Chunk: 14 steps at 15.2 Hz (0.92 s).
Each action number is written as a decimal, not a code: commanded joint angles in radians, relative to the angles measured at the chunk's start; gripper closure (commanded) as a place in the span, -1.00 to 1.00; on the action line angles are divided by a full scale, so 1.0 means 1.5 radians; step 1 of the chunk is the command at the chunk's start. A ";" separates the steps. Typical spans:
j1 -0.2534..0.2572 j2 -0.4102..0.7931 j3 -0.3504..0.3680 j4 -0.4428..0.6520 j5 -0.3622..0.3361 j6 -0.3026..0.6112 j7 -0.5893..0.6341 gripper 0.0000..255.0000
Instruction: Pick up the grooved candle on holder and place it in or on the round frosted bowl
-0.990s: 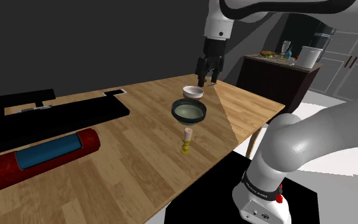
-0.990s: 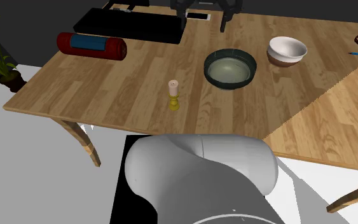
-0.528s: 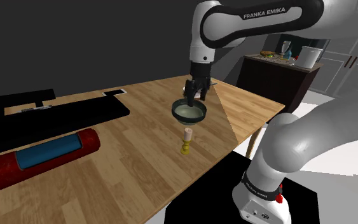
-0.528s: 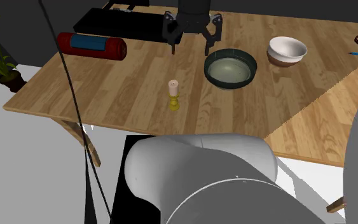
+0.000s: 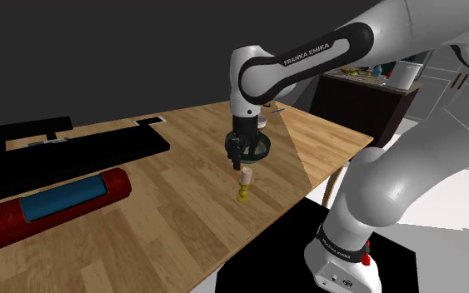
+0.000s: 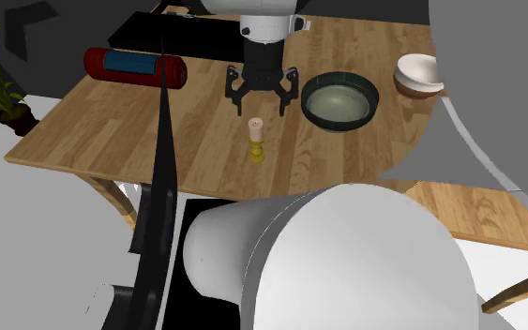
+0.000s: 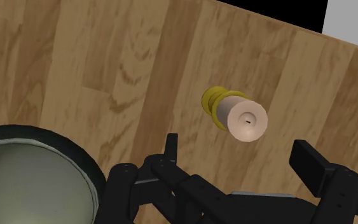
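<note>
At the lower right of the shoulder view the white stand (image 5: 341, 263) carries a small label too fine to read. On the wooden desk (image 5: 166, 220) the candle (image 5: 243, 175) stands upright near the frame's middle: a short, pale cream cylinder on a ringed yellow holder (image 5: 242, 194). In the wrist view a tiny wick mark shows in the candle's (image 7: 246, 119) flat top.

Just above it hangs the black gripper (image 5: 237, 160), fingers spread apart. In the second exterior view the gripper (image 6: 258, 106) sits right behind the candle (image 6: 256, 127), and in the wrist view the candle top lies ahead of the gripper (image 7: 241, 156), in line with the gap between the fingers and clear of both.

"FRANKA EMIKA" reads in white along the arm's dark joint (image 5: 306, 52), upper middle of the shoulder view.

Beside the gripper, right of it in the second exterior view, rests the round bowl (image 6: 307, 94), dark-rimmed with a pale grey-green inside. Farther right is a white bowl (image 6: 419, 70).

At the upper left of that view lie a red roll (image 6: 170, 71) with a blue band and a flat black slab (image 6: 191, 38).
</note>
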 commanded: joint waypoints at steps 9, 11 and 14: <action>0.014 0.067 0.010 -0.054 0.016 0.111 -0.005 -1.00; 0.014 0.067 0.010 -0.054 0.016 0.111 -0.005 -1.00; 0.014 0.067 0.010 -0.054 0.016 0.111 -0.005 -1.00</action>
